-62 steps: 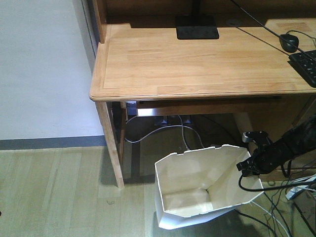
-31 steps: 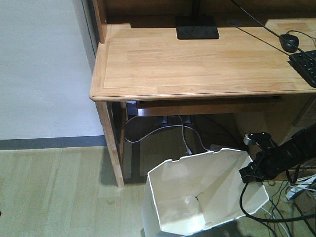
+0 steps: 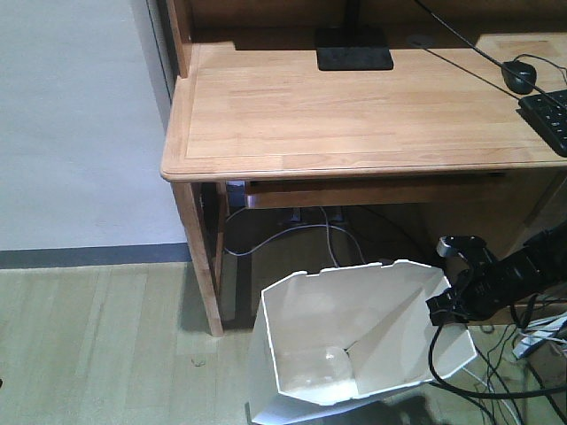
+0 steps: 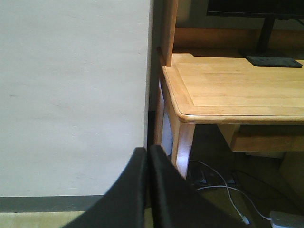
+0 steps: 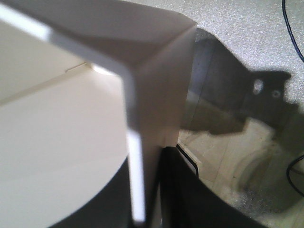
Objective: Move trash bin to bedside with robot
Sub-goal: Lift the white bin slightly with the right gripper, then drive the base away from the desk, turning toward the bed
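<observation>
Right gripper [image 3: 447,303] is clamped tight on the right rim of the trash bin [image 3: 337,328], which hangs tilted off the floor [image 3: 97,345] just before the desk [image 3: 354,115] front edge; carry it slowly and low, so the thin wall does not slip out

We cannot read any words, numbers or signs here. The keys of the keyboard [image 3: 551,115] on the desk [image 3: 354,106] are too small and dark for us to read. The trash bin [image 3: 390,310] shows us only plain white walls.
</observation>
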`<state>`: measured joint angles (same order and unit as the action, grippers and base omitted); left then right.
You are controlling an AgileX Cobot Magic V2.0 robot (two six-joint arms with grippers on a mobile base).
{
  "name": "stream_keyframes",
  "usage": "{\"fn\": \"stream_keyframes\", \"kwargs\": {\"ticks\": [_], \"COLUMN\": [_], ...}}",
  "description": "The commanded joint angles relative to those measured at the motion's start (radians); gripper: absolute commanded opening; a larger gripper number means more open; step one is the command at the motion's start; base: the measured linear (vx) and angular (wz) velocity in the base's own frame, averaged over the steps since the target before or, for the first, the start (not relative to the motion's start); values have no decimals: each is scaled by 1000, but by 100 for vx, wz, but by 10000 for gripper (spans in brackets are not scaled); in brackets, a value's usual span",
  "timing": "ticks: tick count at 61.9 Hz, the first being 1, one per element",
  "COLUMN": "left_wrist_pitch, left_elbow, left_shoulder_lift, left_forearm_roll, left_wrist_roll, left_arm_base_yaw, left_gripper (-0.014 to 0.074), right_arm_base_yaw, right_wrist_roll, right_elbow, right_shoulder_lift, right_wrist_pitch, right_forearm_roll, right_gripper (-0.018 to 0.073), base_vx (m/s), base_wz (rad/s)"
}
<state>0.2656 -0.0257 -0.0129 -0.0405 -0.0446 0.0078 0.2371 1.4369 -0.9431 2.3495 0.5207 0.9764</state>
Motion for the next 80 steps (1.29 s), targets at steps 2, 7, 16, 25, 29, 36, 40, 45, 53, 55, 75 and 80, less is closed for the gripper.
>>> {"fn": "stream_keyframes", "kwargs": {"ticks": [2, 7, 16, 25, 29, 36, 40, 45, 53, 55, 75, 80], "left_wrist_pitch": [-69, -69, -69, -69, -69, -69, -69, -69, -69, -69, -69, -69], "left_elbow": [-12, -12, -12, -12, -12, -12, -12, -12, -12, -12, -12, -12], "left_shoulder_lift": [-14, -14, -14, -14, -14, -14, -14, -14, -14, -14, -14, -14], "left_forearm_roll": [-4, -4, -4, -4, -4, -4, -4, -4, -4, -4, -4, -4], "left_wrist_roll": [-6, -6, -6, -6, -6, -6, -6, -6, -6, -6, -6, -6], "left_arm_base_yaw": [0, 0, 0, 0, 0, 0, 0, 0, 0, 0, 0, 0], "left_gripper": [-6, -6, -6, -6, -6, -6, -6, -6, -6, -6, -6, -6], "right_arm_base_yaw": [2, 2, 2, 2, 2, 2, 2, 2, 2, 2, 2, 2], "right_wrist_roll": [0, 0, 0, 0, 0, 0, 0, 0, 0, 0, 0, 0], "right_elbow": [-10, -10, -10, -10, -10, -10, -10, -10, -10, -10, -10, -10], "right_shoulder_lift": [-72, -72, -72, -72, -72, -72, -72, -72, -72, -72, -72, -72], "right_wrist_pitch": [183, 183, 183, 183, 183, 183, 183, 183, 183, 183, 183, 183], "right_forearm_roll": [45, 45, 45, 45, 45, 45, 45, 45, 45, 45, 45, 45], "right_gripper": [-5, -5, -5, -5, -5, -5, -5, -5, -5, -5, -5, -5], "base_vx": [0, 0, 0, -1, -2, -2, -3, -3, -2, -1, 1, 1], "base_wz": [0, 0, 0, 3, 6, 10, 14, 19, 27, 34, 50, 61]}}
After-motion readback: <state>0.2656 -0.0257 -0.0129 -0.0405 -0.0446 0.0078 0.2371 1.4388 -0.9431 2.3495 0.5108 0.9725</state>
